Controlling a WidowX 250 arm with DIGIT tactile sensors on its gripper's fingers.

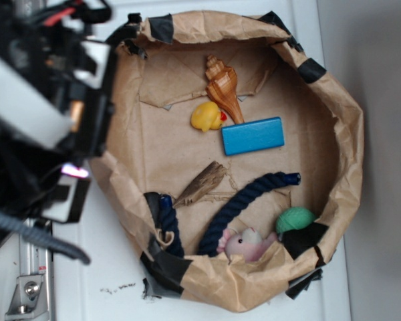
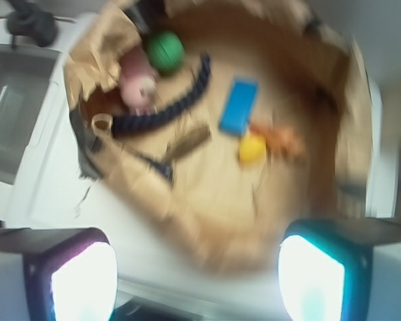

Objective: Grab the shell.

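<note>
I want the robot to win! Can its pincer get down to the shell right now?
Probably yes. The shell lies uncovered in the paper bin, touching the rubber duck and the blue block; the pincer hangs open outside the rim.

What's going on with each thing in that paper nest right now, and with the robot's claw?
shell: lying free beside the duck, not held.
yellow duck: loose, next to the shell.
blue block: lying flat.
wood piece: lying flat.
blue rope: stretched in a curve.
green ball: by the wall.
pink toy: against the wall.
claw: open, empty, outside the paper nest.
</note>
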